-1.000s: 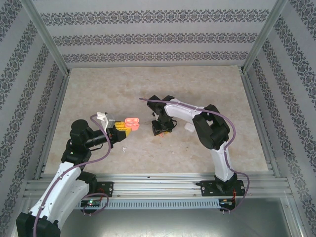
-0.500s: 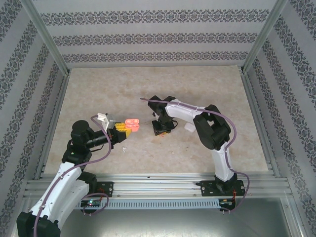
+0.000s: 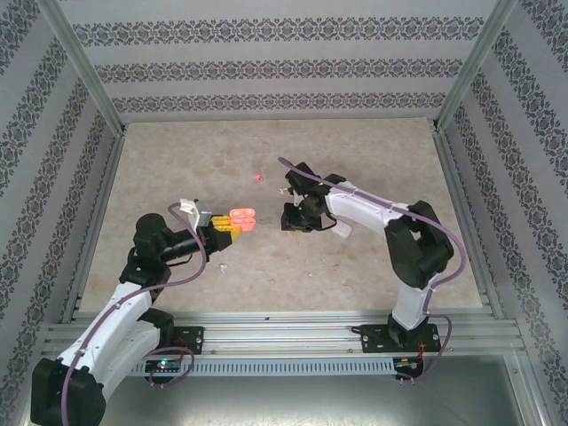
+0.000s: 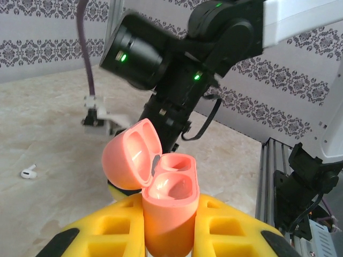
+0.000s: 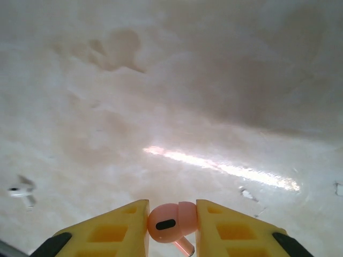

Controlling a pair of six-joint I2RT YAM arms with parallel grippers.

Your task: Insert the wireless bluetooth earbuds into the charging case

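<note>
My left gripper (image 3: 225,230) (image 4: 170,225) is shut on the coral-red charging case (image 3: 241,218) (image 4: 168,201), held upright above the table. Its lid (image 4: 132,156) is swung open toward the back, and both wells look empty. Just right of the case, my right gripper (image 3: 293,218) (image 5: 171,220) is shut on a coral-pink earbud (image 5: 170,222). The bud is pinched between the yellow fingers (image 5: 115,231) with its stem pointing down, above the table. One white earbud (image 3: 222,264) (image 4: 28,173) (image 5: 20,190) lies on the table near the left arm.
A white piece (image 3: 342,228) lies on the table beside the right forearm. A tiny red speck (image 3: 258,177) sits on the marble behind the grippers. Patterned walls and metal rails (image 3: 284,333) enclose the table.
My right gripper has closed on the coral-pink earbud and lifted off the table, shifting slightly right. The left gripper with the case has edged a little toward the back.
</note>
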